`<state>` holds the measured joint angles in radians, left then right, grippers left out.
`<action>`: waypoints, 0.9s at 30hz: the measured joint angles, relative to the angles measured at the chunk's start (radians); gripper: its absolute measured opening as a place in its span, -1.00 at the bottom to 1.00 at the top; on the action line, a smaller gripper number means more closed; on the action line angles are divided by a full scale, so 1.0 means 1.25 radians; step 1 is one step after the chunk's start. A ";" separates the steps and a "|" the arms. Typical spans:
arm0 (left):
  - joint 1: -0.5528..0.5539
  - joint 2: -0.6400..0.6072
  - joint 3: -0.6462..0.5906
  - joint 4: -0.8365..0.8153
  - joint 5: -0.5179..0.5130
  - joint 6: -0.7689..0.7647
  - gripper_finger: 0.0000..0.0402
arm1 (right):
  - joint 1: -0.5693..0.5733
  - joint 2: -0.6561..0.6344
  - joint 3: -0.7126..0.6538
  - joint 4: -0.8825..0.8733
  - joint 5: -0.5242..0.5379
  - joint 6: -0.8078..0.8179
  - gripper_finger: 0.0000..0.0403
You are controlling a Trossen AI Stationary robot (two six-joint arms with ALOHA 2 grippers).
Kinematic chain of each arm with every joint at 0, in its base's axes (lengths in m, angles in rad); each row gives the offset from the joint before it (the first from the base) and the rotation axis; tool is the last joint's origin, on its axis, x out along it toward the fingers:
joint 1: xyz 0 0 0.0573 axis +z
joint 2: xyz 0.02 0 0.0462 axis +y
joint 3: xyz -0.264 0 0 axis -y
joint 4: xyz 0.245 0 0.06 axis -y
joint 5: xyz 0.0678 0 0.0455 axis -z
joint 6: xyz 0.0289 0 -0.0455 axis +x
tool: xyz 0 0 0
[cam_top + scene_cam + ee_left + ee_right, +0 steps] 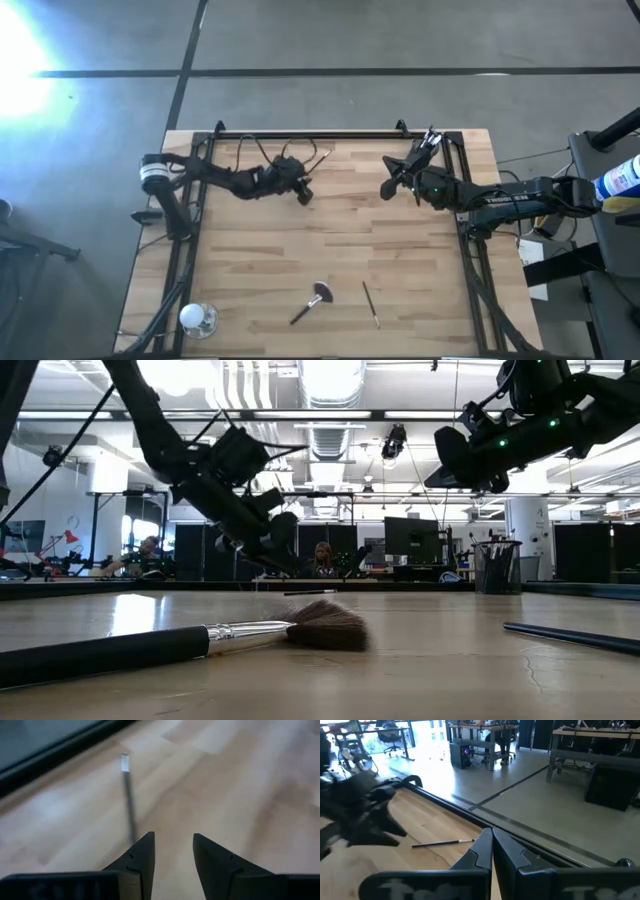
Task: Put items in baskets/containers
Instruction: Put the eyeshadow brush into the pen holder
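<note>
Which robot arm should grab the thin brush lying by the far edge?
Probably the left: its open tool hangs near that slim dark-handled brush. The right tool sits farther off, shut.

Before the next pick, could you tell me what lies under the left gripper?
One slim brush lies on the table, running ahead of the left gripper, whose jaws are open. Whatever is straight beneath the fingers is covered.

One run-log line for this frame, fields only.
left gripper: open, near slim dark-handled brush at far edge | right gripper: shut, raised, empty | fan-head brush, thin brush: near edge
</note>
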<state>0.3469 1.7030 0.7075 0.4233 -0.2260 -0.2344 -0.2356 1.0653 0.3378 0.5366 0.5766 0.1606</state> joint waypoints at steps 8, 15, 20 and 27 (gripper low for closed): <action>0.084 0.076 0.046 -0.019 0.061 0.021 -0.37 | 0.000 0.000 0.000 0.004 0.000 -0.002 -0.96; 0.094 0.131 0.085 -0.062 0.050 0.046 -0.38 | 0.000 0.000 0.000 0.002 0.000 -0.003 -0.96; 0.099 0.125 0.087 -0.114 0.053 0.057 -0.60 | 0.000 0.000 0.000 0.001 -0.001 -0.003 -0.96; 0.094 0.124 0.076 -0.225 0.058 0.100 -0.96 | 0.000 0.000 0.000 0.000 -0.007 -0.003 -0.96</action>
<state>0.4647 1.8584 0.8019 0.1417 -0.1537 -0.1096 -0.2356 1.0653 0.3378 0.5369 0.5674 0.1570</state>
